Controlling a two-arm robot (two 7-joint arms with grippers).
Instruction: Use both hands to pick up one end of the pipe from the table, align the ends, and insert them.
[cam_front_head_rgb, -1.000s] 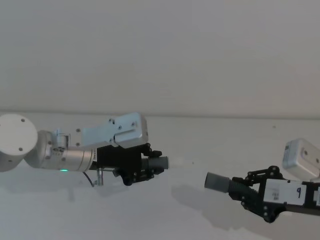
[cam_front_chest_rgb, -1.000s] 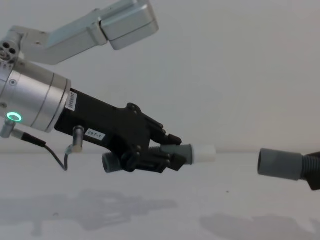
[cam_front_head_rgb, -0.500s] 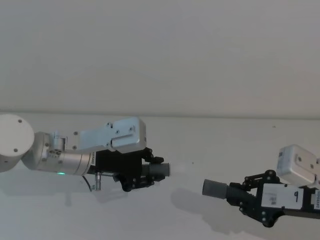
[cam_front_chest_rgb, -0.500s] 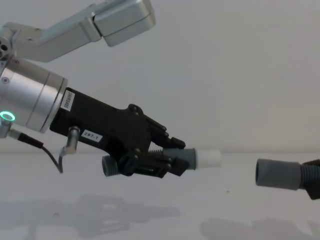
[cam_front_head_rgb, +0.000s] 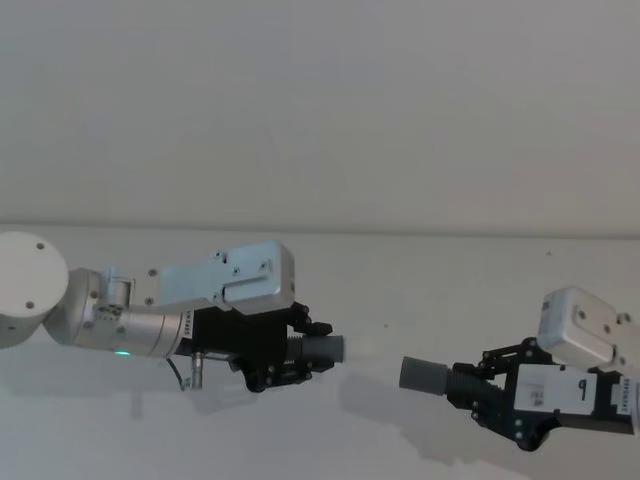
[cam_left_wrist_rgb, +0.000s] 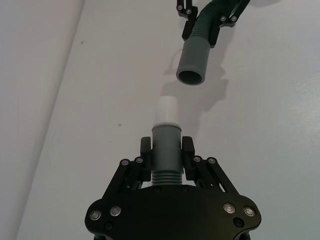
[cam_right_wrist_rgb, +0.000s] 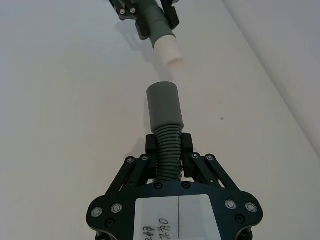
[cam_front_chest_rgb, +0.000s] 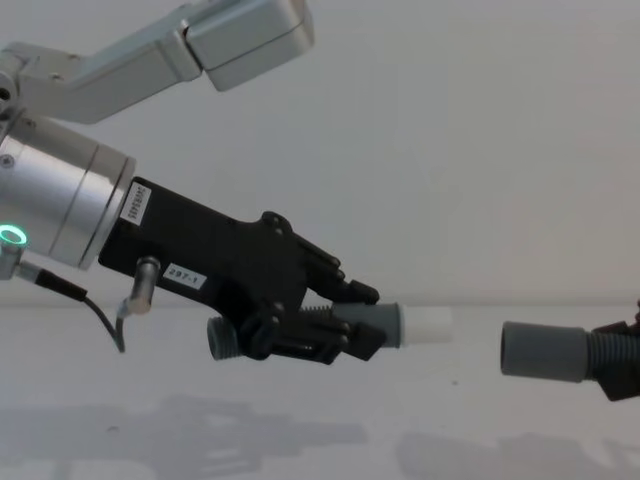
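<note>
left gripper (cam_front_chest_rgb: 345, 325), label perhaps "297-1", and right gripper (cam_right_wrist_rgb: 169, 155) jaws clamp hoses.

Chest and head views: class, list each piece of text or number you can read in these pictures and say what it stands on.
"297-1": small white label on the left gripper, chest view.
"9": white label on the right gripper, head view.
Upright white sticker where the left gripper's black body meets its wrist: print too small to read.
Handwritten marks on the right gripper's label, right wrist view: not legible.
</note>
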